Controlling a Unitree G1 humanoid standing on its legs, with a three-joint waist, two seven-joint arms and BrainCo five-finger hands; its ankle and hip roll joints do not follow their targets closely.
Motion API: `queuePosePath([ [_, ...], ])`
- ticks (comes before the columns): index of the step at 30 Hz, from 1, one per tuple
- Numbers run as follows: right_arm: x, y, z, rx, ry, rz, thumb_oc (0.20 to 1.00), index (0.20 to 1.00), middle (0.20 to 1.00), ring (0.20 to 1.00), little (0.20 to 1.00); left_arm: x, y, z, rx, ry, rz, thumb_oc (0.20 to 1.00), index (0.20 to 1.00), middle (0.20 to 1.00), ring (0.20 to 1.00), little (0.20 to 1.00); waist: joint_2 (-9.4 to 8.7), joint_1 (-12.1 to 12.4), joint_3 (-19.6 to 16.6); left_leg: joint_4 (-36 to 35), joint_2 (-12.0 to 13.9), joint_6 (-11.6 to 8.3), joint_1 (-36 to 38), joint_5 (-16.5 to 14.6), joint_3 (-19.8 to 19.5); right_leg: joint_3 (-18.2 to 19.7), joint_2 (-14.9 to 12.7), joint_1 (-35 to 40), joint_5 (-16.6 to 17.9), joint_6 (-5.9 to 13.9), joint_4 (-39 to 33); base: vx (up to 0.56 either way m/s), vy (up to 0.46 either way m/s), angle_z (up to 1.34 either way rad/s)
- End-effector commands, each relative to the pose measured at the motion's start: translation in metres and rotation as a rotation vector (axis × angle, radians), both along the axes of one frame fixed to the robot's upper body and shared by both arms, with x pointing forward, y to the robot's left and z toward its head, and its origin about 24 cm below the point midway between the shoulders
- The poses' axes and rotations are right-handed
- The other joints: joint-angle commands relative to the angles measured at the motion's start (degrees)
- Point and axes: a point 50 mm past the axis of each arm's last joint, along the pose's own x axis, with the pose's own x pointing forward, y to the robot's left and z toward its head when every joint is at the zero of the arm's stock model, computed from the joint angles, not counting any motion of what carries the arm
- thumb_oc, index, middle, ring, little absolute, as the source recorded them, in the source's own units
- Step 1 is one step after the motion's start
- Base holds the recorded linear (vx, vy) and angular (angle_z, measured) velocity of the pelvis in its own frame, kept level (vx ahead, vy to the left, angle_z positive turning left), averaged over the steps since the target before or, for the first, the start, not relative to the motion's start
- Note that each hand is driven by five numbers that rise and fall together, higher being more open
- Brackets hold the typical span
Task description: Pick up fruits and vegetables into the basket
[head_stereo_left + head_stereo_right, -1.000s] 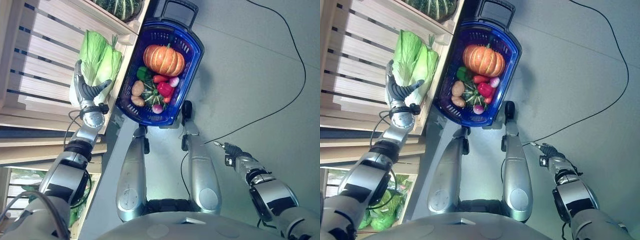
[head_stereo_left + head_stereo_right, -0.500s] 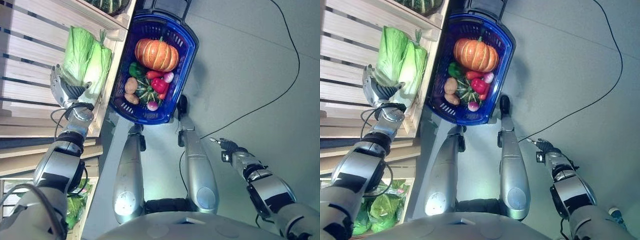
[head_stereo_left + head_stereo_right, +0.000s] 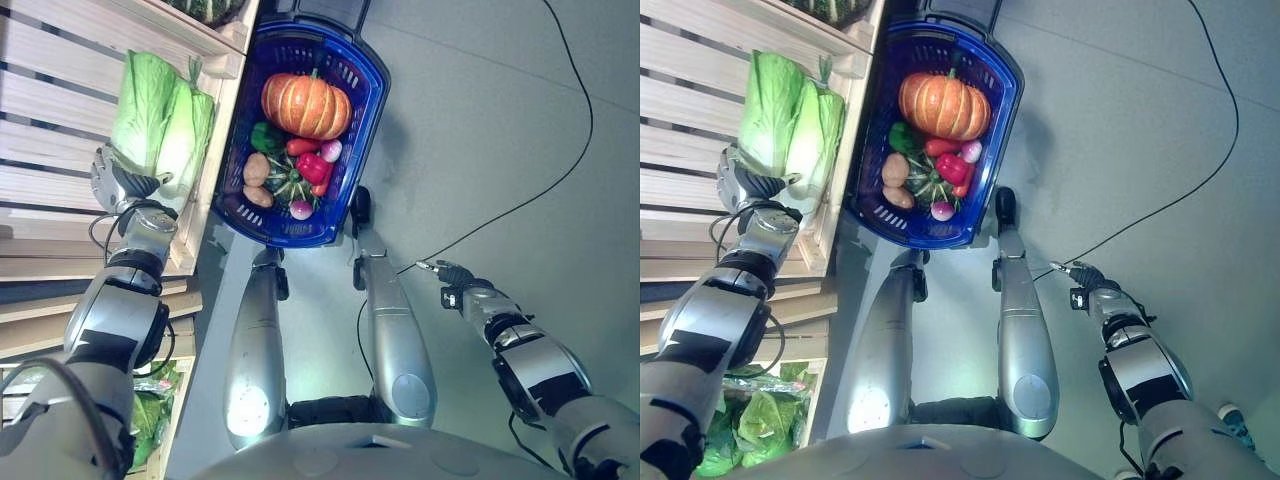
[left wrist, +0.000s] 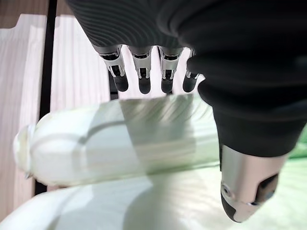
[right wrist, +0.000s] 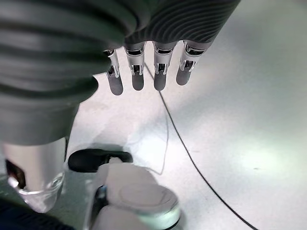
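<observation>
Two pale green napa cabbages (image 3: 160, 115) lie side by side on a wooden shelf. My left hand (image 3: 118, 185) is at their white stalk end. Its fingers (image 4: 144, 72) reach straight over the nearer stalk (image 4: 120, 143), with the thumb (image 4: 244, 191) on the other side, so the hand is open. The blue basket (image 3: 372, 110) stands on the floor next to the shelf. It holds an orange pumpkin (image 3: 306, 104), potatoes, red and green peppers and radishes. My right hand (image 3: 450, 272) hangs open over the bare floor, far from the basket.
The slatted wooden shelf (image 3: 50, 130) fills the left side, with a dark green squash (image 3: 205, 8) on the level above. Bagged leafy greens (image 3: 750, 420) sit on a lower level. Grey floor (image 3: 480, 120) lies right of the basket.
The camera has shifted. My left hand was already at the cabbages' stalk end and has moved lower and sideways and turned. The right hand has stayed where it was.
</observation>
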Motion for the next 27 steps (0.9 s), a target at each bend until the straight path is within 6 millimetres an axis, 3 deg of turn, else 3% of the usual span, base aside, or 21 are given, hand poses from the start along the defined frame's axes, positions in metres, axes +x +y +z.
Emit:
queuePosePath([
  [1,-0.0178,-0.0225,-0.0055,-0.05,0.056,-0.023,1.0,1.0,1.0,1.0,1.0,-0.017,0.0285,-0.0037,-0.009,0.042,0.115,1.0,1.0,1.0,1.0,1.0,0.03,0.8,-1.8,-3.4,-1.7,0.52,-1.5,2.4,0.3,-3.4,3.8,1.3,-9.9,-1.42,7.0,0.0,0.0,0.0],
  [27,-0.0099,-0.0211,0.0007,-0.046,0.033,-0.024,1.0,1.0,1.0,1.0,1.0,-0.0214,0.037,-0.0044,-0.149,0.051,0.226,1.0,1.0,1.0,1.0,1.0,-0.45,0.8,-1.8,-4.1,-1.8,0.28,-2.8,3.1,-0.2,-3.6,4.0,-0.2,-9.6,-1.25,6.8,0.0,0.0,0.0],
])
